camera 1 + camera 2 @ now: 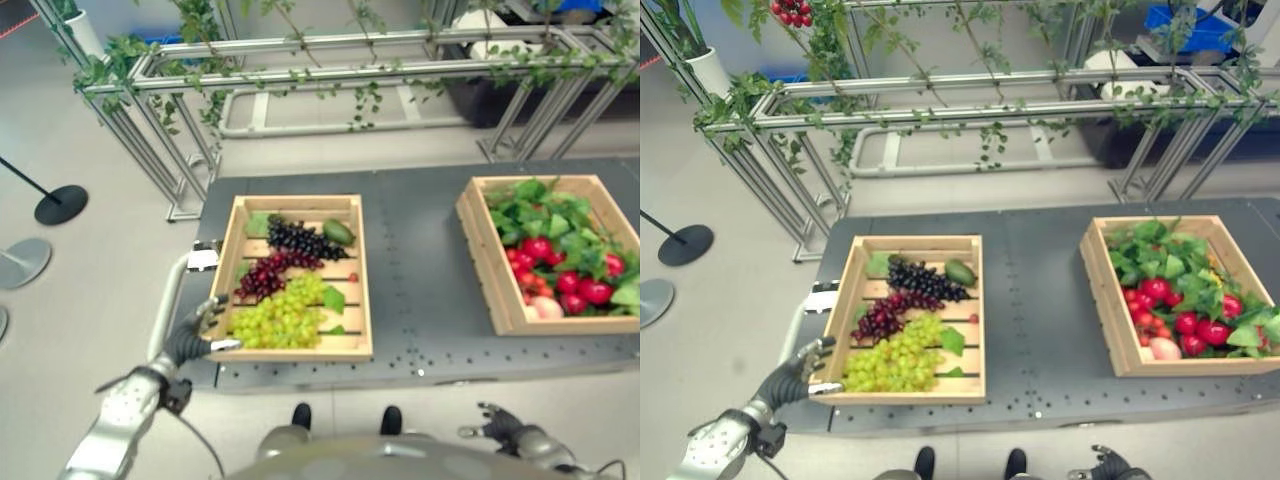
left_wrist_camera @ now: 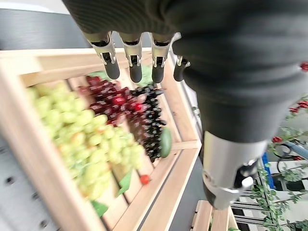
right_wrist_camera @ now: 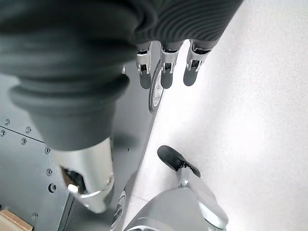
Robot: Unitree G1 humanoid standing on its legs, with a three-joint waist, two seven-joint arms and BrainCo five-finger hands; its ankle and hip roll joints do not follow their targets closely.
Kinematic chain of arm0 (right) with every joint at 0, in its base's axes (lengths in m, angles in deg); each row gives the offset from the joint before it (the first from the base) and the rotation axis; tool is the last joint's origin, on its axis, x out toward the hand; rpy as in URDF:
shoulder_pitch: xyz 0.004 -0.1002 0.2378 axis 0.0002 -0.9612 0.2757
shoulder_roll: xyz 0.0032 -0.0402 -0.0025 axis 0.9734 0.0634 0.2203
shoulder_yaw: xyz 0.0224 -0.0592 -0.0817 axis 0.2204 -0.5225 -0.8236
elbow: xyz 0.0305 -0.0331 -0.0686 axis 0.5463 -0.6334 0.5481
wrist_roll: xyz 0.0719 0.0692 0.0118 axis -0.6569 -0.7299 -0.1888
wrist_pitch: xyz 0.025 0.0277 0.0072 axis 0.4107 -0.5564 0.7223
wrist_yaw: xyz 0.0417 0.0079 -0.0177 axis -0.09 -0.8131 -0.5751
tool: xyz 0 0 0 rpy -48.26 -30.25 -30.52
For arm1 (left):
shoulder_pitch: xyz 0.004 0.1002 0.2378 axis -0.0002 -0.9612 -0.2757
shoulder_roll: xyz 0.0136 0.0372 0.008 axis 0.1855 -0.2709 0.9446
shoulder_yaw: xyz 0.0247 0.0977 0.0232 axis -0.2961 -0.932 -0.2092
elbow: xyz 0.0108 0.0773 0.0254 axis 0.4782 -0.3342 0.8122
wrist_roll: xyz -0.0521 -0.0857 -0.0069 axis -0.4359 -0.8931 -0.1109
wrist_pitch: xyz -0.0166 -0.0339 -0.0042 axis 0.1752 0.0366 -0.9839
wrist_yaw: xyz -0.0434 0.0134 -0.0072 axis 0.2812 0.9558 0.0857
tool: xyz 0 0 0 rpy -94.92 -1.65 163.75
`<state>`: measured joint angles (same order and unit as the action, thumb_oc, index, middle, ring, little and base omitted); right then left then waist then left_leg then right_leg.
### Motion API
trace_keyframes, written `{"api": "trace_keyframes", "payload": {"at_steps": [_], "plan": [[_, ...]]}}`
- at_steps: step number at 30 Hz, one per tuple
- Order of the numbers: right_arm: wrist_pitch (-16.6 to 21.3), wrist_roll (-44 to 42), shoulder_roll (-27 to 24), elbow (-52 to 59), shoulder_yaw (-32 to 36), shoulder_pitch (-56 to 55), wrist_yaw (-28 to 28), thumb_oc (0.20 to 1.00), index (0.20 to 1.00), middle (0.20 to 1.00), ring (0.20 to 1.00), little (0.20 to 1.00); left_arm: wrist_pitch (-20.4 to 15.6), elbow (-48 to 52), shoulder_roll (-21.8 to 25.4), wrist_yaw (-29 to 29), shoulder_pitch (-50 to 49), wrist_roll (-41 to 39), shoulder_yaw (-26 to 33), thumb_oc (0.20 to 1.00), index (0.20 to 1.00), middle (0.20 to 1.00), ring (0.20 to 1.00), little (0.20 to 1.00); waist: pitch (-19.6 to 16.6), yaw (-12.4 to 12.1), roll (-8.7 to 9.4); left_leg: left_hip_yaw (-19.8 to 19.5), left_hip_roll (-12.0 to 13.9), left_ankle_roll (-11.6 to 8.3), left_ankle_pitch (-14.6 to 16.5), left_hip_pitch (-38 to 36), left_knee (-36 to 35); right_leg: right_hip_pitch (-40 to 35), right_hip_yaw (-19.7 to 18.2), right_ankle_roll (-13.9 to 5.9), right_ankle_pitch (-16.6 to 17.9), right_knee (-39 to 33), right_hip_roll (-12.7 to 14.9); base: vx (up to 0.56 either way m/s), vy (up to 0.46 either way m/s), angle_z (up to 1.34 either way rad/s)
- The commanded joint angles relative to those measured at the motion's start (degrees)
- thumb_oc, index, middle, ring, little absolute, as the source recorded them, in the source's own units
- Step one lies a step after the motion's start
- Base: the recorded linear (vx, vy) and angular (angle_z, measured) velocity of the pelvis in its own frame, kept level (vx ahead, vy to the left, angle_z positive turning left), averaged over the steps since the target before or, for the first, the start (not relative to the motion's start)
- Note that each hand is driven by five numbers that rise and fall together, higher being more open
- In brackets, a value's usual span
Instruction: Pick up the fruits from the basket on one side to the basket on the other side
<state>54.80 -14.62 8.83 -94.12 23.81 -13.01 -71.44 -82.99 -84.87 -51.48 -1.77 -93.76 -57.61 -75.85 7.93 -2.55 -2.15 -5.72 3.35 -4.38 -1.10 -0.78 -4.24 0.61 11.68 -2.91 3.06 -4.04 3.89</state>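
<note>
The left wooden crate (image 1: pixel 290 203) holds green grapes (image 1: pixel 280 320), dark red grapes (image 1: pixel 265 275), black grapes (image 1: pixel 298 238), a green fruit (image 1: pixel 339 232) and a small red fruit (image 1: pixel 353 277). The right crate (image 1: pixel 480 250) holds red fruits (image 1: pixel 585 288) and a pale peach (image 1: pixel 546 307) among green leaves. My left hand (image 1: pixel 190 340) hovers open at the left crate's near left corner, its fingers (image 2: pixel 134 67) slanting toward the green grapes (image 2: pixel 82 134). My right hand (image 1: pixel 505 425) hangs open below the table's front edge, holding nothing, with its fingers (image 3: pixel 166 72) over the floor.
Both crates rest on a dark grey perforated table (image 1: pixel 420 290) with a white handle (image 1: pixel 170 300) at its left end. Behind it stands a metal frame (image 1: pixel 350 75) hung with vines. Round stand bases (image 1: pixel 60 204) sit on the floor to the left.
</note>
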Motion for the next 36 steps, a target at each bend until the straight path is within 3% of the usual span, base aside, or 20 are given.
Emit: {"api": "trace_keyframes", "payload": {"at_steps": [1, 9, 10, 17, 27, 36], "plan": [[-0.87, 0.11, 0.14, 1.75, -3.76, 2.88, -0.21, 1.000, 1.000, 1.000, 1.000, 1.000, -2.62, -4.13, 0.01, -4.93, 9.42, 2.44, -0.62, 1.000, 1.000, 1.000, 1.000, 1.000, 2.07, 2.34, 3.35, 2.45, -2.42, 1.78, 1.00, 4.26, 2.67, 6.12, -2.51, -4.20, -0.15, 6.32, 3.54, -0.08, 0.035, -0.15], [-0.98, -0.33, 0.42, 3.10, -7.00, 6.76, 0.83, 1.000, 1.000, 1.000, 1.000, 1.000, -2.58, -20.69, -2.83, -11.83, 29.10, 7.24, -8.49, 1.000, 1.000, 1.000, 1.000, 1.000, 6.01, 4.68, 3.52, 4.04, -3.05, 2.35, 0.49, 10.03, 5.21, 14.06, -4.82, -4.21, -0.28, 11.74, 3.45, -0.09, 0.044, -0.18], [-0.81, -0.95, 0.57, 3.97, -7.98, 7.84, 1.25, 1.000, 1.000, 1.000, 1.000, 1.000, -2.38, -26.15, -3.70, -13.72, 34.34, 8.01, -10.79, 1.000, 1.000, 1.000, 1.000, 1.000, 7.55, 5.46, 3.77, 4.55, -3.16, 2.47, 0.34, 11.54, 6.08, 15.74, -5.27, -4.30, -0.20, 12.46, 3.45, -0.07, 0.032, -0.18], [-0.43, -2.40, 0.56, 5.24, -9.49, 10.12, 2.98, 1.000, 1.000, 1.000, 1.000, 1.000, -1.95, -35.67, -5.35, -17.23, 44.47, 9.74, -16.48, 1.000, 1.000, 1.000, 1.000, 1.000, 11.28, 6.82, 4.55, 5.57, -3.55, 2.56, 0.36, 15.77, 8.81, 20.50, -6.56, -4.50, 0.45, 14.21, 3.89, -0.05, 0.029, -0.11], [0.55, -5.36, -0.19, 5.86, -10.32, 13.53, 5.74, 1.000, 1.000, 1.000, 1.000, 1.000, -0.21, -50.68, -5.92, -20.79, 54.22, 11.51, -21.30, 1.000, 1.000, 1.000, 1.000, 1.000, 15.59, 7.99, 6.08, 6.03, -3.91, 2.51, 0.17, 23.36, 13.56, 26.74, -7.03, -4.44, 2.04, 15.95, 4.14, -0.05, -0.002, -0.01], [1.39, -7.12, -0.13, 5.69, -10.90, 13.09, 5.93, 1.000, 1.000, 1.000, 1.000, 1.000, 1.06, -56.40, -3.53, -20.84, 57.09, 14.31, -23.09, 1.000, 1.000, 1.000, 1.000, 1.000, 16.74, 7.77, 7.51, 5.69, -3.73, 2.55, 0.51, 26.24, 15.75, 28.65, -6.87, -4.17, 2.37, 16.31, 4.02, -0.02, -0.012, 0.01]]}}
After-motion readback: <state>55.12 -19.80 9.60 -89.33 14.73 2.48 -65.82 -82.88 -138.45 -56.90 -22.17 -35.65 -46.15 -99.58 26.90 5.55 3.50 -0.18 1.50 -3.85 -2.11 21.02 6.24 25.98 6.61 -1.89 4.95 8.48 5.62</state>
